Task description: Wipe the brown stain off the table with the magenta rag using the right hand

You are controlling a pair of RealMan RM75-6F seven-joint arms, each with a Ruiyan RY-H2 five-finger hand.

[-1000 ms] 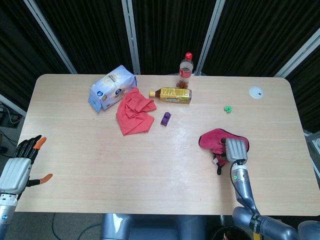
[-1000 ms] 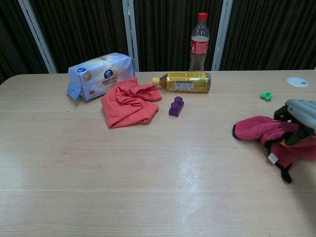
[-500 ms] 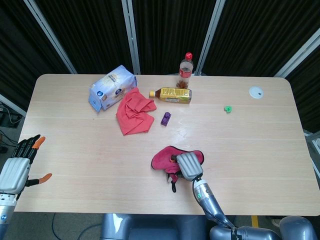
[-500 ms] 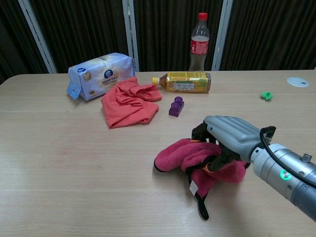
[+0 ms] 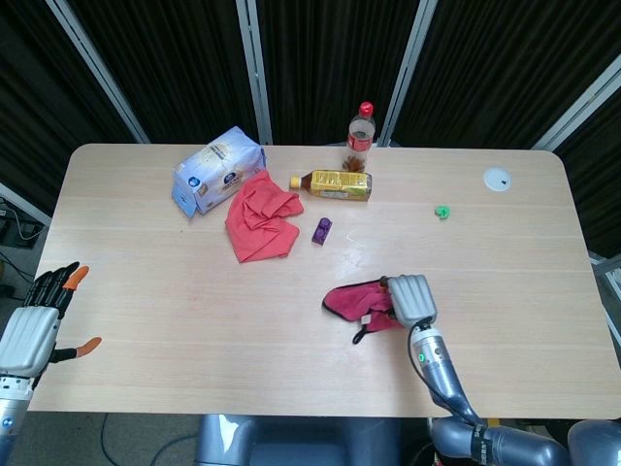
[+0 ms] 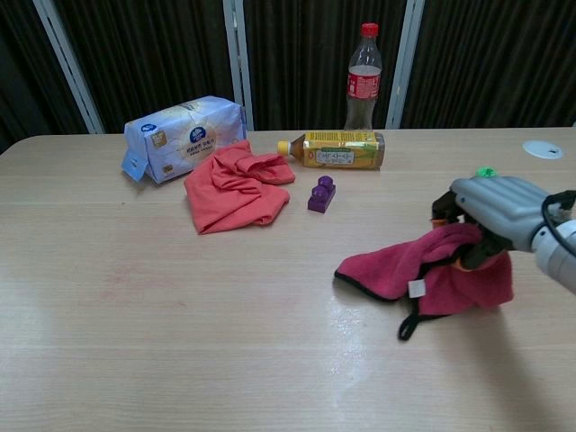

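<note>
1. Right hand (image 5: 411,298): my working hand, over the right-centre of the counter (image 5: 146,330); its fingers (image 6: 468,256) are curled into the magenta rag (image 5: 354,300) and grip it.
2. Magenta rag: held at its right end, the rest trailing left and lying on the counter, a dark-edged corner and a white tag showing at the front in the chest view.
3. Brown stain: I cannot make one out on the wood in either view.
4. Left hand (image 5: 34,320): off the counter's near left corner, fingers spread, holding nothing.
5. Salmon cloth (image 5: 260,221): crumpled, far left-centre, touching the tissue pack (image 5: 218,171) behind it.
6. Purple block (image 5: 322,230): just right of the salmon cloth.
7. Yellow-labelled bottle (image 5: 333,184): lying on its side behind the block.
8. Red-capped soda bottle (image 5: 361,128): upright at the far edge.
9. Small green object (image 5: 441,211): far right of centre.
10. White disc (image 5: 497,179): near the far right corner.
</note>
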